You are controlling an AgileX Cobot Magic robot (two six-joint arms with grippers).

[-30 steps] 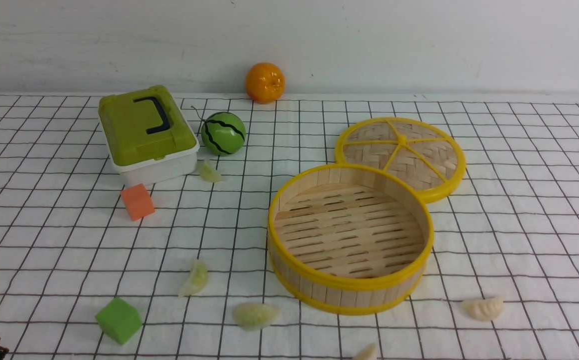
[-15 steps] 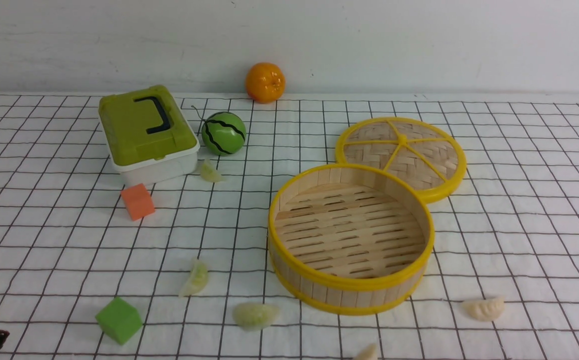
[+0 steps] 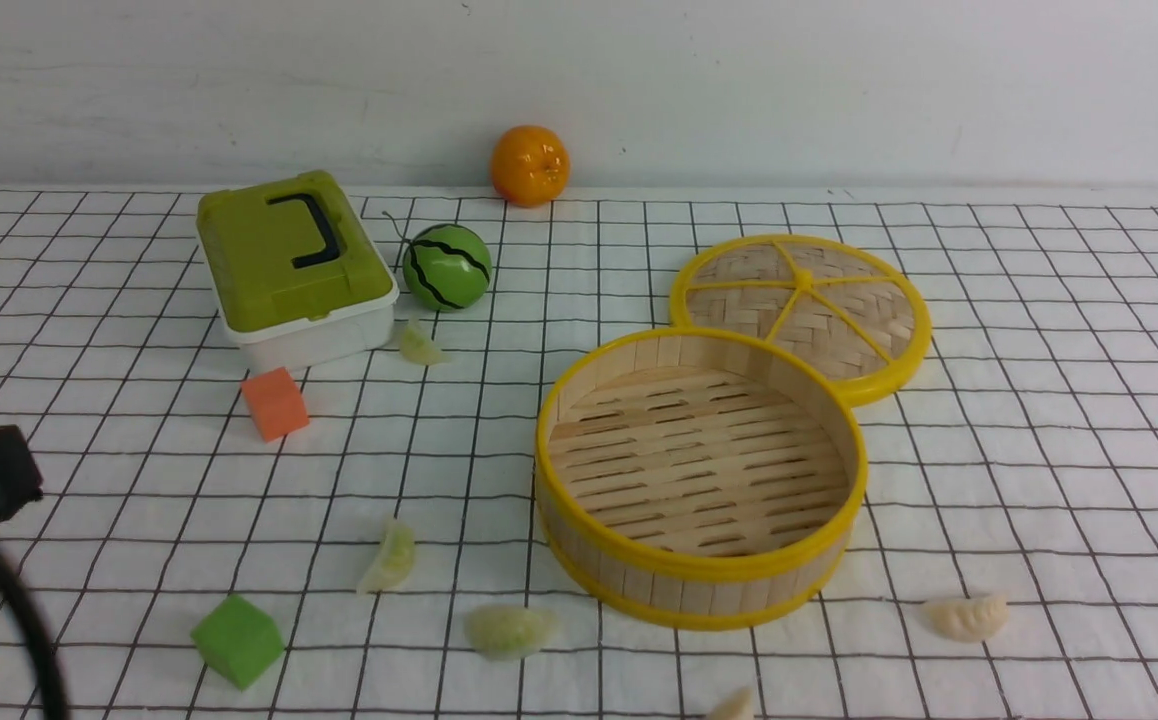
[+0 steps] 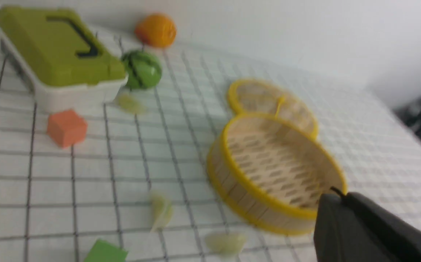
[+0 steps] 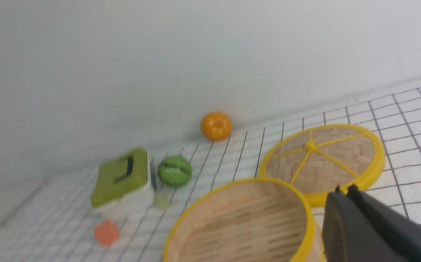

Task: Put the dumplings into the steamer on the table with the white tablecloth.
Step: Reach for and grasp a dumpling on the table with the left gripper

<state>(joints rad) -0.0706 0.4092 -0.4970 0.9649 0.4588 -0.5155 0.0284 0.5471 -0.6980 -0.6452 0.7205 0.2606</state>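
On the white tablecloth (image 3: 1039, 450) the steamer (image 3: 701, 590) stands empty, its lid (image 3: 801, 305) laid just behind to leave it open, with 5 dumplings (image 3: 509, 632) scattered outside it, and the left gripper (image 4: 336, 196) and right gripper (image 5: 343, 194) are pressed together, holding nothing.

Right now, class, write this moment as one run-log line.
phase: no pick yet | steamer: empty | dumplings: five on tablecloth | left pincer: shut, empty | right pincer: shut, empty
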